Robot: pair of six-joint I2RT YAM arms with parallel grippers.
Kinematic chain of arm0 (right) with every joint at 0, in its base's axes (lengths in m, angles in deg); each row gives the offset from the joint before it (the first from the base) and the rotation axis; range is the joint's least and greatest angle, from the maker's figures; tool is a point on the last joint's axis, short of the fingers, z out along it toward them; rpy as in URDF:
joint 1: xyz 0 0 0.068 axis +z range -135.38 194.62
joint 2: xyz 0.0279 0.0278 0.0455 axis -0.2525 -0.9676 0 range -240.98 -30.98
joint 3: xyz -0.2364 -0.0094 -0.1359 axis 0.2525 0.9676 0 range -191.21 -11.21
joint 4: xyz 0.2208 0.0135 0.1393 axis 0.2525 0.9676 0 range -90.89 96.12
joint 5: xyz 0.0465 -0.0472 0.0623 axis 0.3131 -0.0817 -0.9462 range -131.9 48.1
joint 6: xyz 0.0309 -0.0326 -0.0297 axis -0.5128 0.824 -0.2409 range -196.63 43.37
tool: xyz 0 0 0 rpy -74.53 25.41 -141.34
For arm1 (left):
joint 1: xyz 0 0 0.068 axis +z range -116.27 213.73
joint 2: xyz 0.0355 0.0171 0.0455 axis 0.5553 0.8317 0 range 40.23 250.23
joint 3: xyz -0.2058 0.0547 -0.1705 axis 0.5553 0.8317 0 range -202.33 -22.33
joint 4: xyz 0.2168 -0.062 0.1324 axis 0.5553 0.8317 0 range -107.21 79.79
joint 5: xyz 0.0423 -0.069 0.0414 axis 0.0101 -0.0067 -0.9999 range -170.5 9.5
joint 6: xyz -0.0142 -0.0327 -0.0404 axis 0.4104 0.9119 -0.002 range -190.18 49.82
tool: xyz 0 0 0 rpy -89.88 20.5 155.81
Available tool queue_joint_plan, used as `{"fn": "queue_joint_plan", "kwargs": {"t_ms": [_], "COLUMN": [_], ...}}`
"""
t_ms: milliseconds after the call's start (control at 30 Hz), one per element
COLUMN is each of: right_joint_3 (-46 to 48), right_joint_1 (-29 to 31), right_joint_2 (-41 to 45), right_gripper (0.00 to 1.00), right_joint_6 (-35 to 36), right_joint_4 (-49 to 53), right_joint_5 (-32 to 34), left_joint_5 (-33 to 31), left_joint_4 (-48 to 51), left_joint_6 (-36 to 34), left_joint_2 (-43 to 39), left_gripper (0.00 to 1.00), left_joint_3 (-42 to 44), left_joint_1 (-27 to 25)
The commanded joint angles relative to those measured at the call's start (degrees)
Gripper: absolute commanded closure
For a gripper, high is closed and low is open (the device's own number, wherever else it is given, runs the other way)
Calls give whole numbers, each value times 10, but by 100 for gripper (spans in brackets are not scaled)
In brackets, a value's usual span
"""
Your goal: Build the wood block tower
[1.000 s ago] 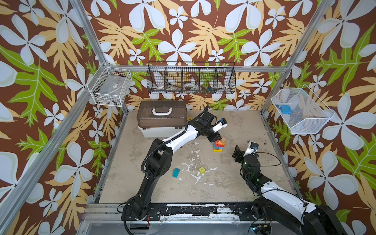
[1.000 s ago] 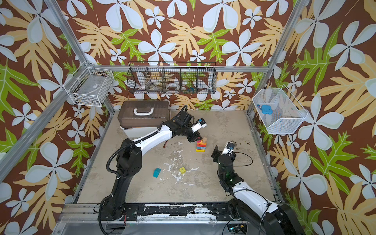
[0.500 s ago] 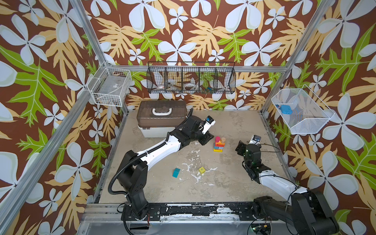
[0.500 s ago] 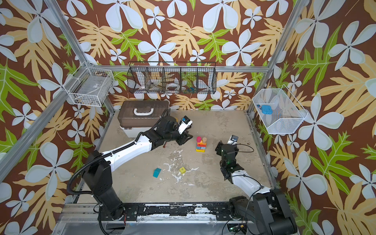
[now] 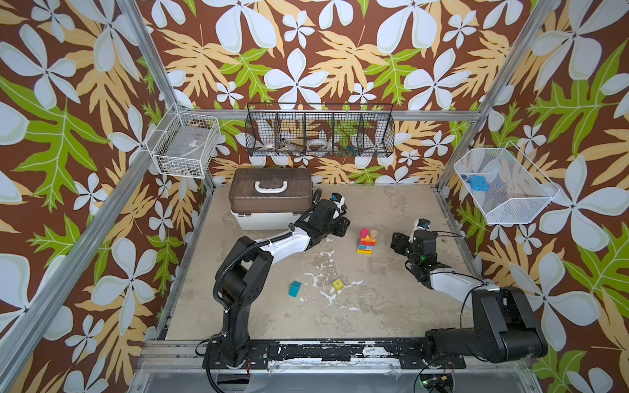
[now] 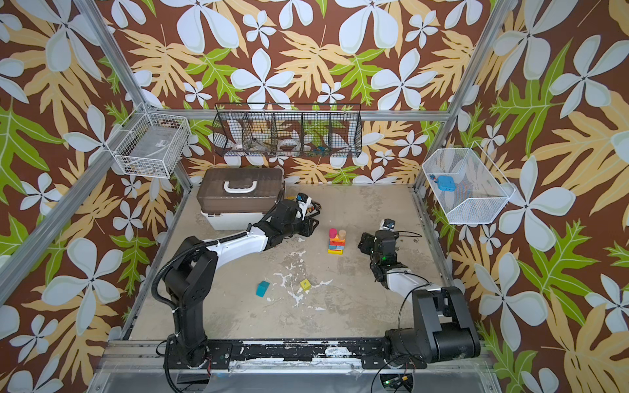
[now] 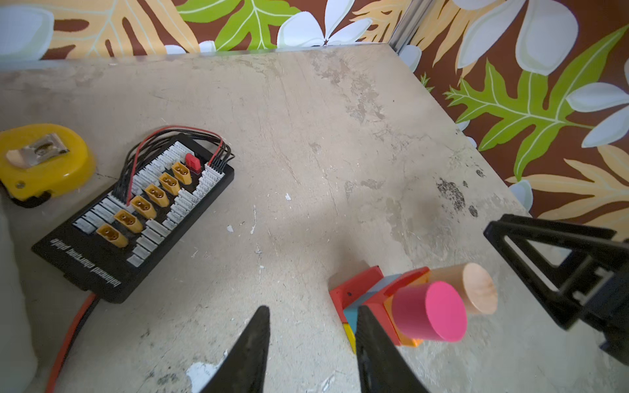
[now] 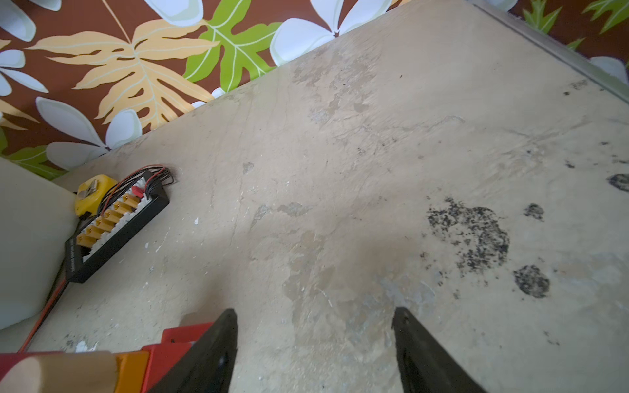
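The black board [image 7: 133,221] reads "balanced charging plate", upside down.

You'll see a brown-lidded case [image 5: 270,190] at the back left, a black connector board [image 7: 136,217] near a yellow tape measure [image 7: 44,163], and a black wire basket [image 5: 320,136] on the back wall.

Both top views are bright and clear, and the light is even all over. The table [image 5: 374,306] shows only pale, soft shadows, and the wall colours stay strong right out to the frame edges. In the left wrist view a soft grey shadow crosses the table, and the pink cylinder [image 7: 429,311] looks sharp. The right wrist view is a little smeary. The tan cylinder [image 8: 58,372], very near the lens, is fuzzy.
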Motion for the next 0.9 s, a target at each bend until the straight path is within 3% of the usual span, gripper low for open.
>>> {"fn": "queue_joint_plan", "kwargs": {"t_ms": [0, 200, 867], "right_joint_3": [-9, -32, -43], "right_joint_1": [8, 46, 50], "right_joint_2": [-7, -23, -35], "right_gripper": [28, 29, 31], "right_joint_6": [9, 28, 32], "right_joint_4": [-6, 18, 27], "right_joint_5": [-8, 44, 46], "left_joint_5": [8, 33, 69], "left_joint_4": [-7, 9, 9], "left_joint_6": [28, 30, 29], "left_joint_2": [21, 64, 69], "left_gripper": [57, 57, 56], "left_joint_3": [-18, -57, -57], "left_joint_1": [0, -9, -26]}}
